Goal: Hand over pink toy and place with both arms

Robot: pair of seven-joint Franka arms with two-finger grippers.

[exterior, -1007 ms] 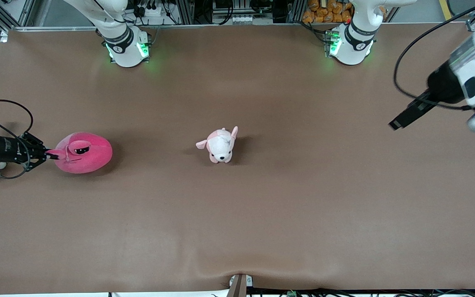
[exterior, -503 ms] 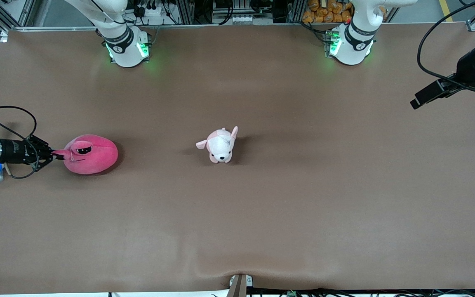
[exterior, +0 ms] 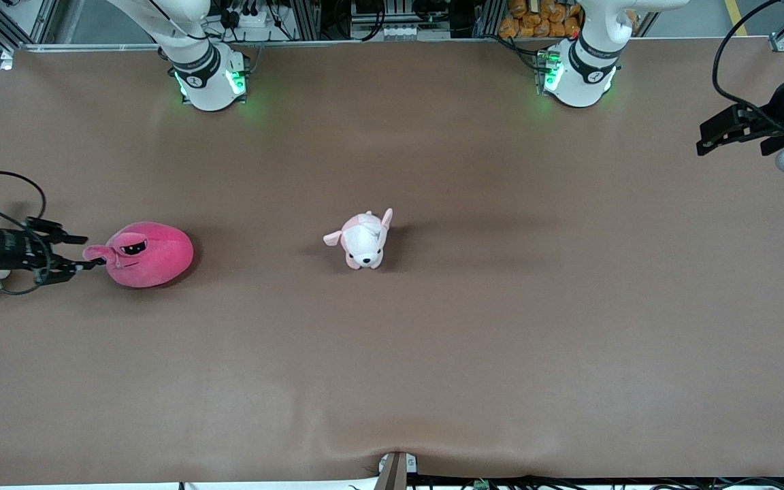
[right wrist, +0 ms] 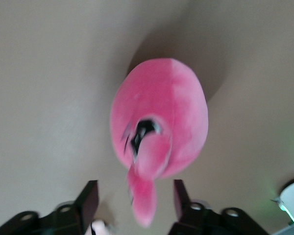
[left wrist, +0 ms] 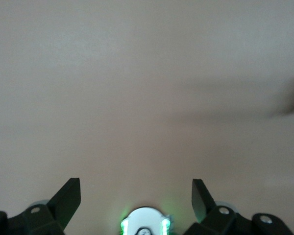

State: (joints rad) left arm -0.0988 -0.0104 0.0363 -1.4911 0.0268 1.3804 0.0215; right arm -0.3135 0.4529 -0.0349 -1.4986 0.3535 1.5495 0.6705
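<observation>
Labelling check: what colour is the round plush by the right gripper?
Hot pink toy, clearest in the right wrist view.

A wide brown desk (exterior: 392,354) is carrying everything here, its covering rippling slightly at the edge nearest the front camera. The pink toy (exterior: 150,254) is lying directly on it toward the right arm's end, one ear pointing at that end's edge. A smaller pale pink-and-white puppy plush (exterior: 363,239) is sitting near the middle of the desk, well apart from the pink toy. The two arm bases (exterior: 209,76) are standing along the edge farthest from the front camera.
</observation>
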